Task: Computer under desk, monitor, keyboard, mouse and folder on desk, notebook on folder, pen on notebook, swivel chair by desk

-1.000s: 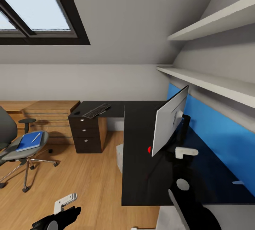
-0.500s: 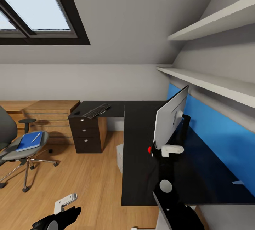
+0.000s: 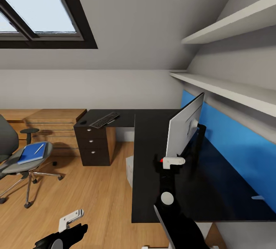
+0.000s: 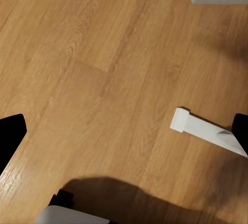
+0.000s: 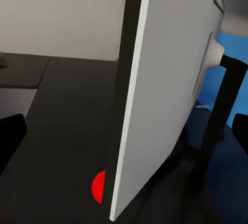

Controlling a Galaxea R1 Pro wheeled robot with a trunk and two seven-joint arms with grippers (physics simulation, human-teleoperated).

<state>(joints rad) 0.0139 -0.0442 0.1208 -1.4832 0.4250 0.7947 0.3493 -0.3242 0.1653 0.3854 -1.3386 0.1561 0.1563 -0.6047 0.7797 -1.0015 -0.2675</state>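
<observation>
On the black L-shaped desk the monitor stands with its white back toward me. My right gripper is open at the monitor's near lower corner, by the red dot. In the right wrist view the monitor's edge runs between the spread fingers. The keyboard and the mouse lie on the desk's far wing. The swivel chair holds the blue folder with the pen on it. The computer sits under the desk. My left gripper hangs open over the floor. The notebook is out of view.
A drawer unit with round knobs carries the desk's far end. A light-wood dresser stands against the back wall. Two white shelves run above the blue wall panel. Wood floor lies between chair and desk.
My right arm has swung left along the desk, from behind the monitor's back to its near lower corner. The left arm, the chair and the camera have stayed put.
</observation>
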